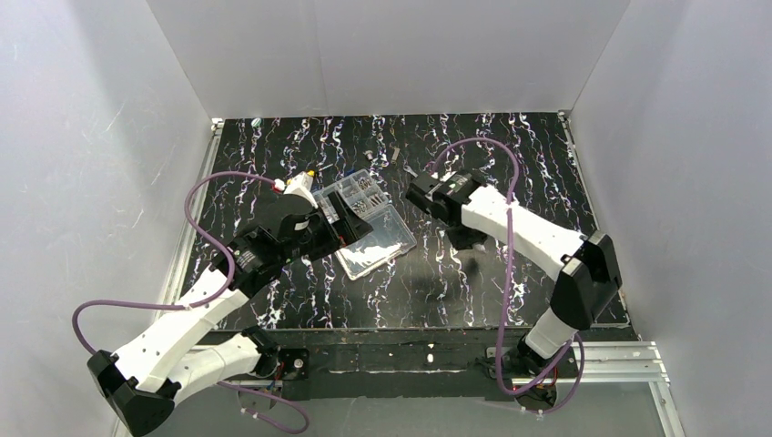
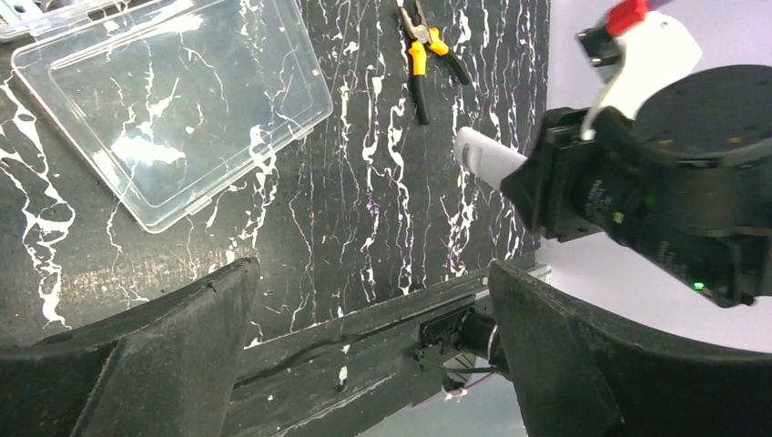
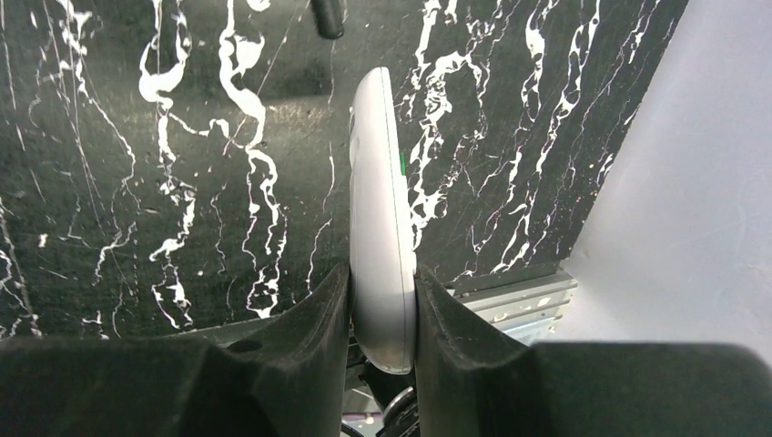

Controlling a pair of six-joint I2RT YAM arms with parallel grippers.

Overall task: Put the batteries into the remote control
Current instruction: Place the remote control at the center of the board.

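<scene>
My right gripper (image 3: 382, 309) is shut on the white remote control (image 3: 378, 200). It holds the remote by one end, edge-on, above the black marbled table. The remote's free end also shows in the left wrist view (image 2: 482, 157), sticking out of the right gripper (image 2: 546, 182). From above, the right gripper (image 1: 417, 193) hovers right of the clear box. My left gripper (image 2: 373, 346) is open wide and empty. From above, the left gripper (image 1: 355, 223) sits over the box. I cannot make out the blue batteries in any view.
A clear compartment box (image 1: 362, 193) lies mid-table with its lid (image 1: 378, 241) open; the lid also shows in the left wrist view (image 2: 173, 100). Yellow-and-black-handled pliers (image 2: 423, 55) lie on the table. Small grey parts (image 1: 398, 157) lie at the back. White walls surround the table.
</scene>
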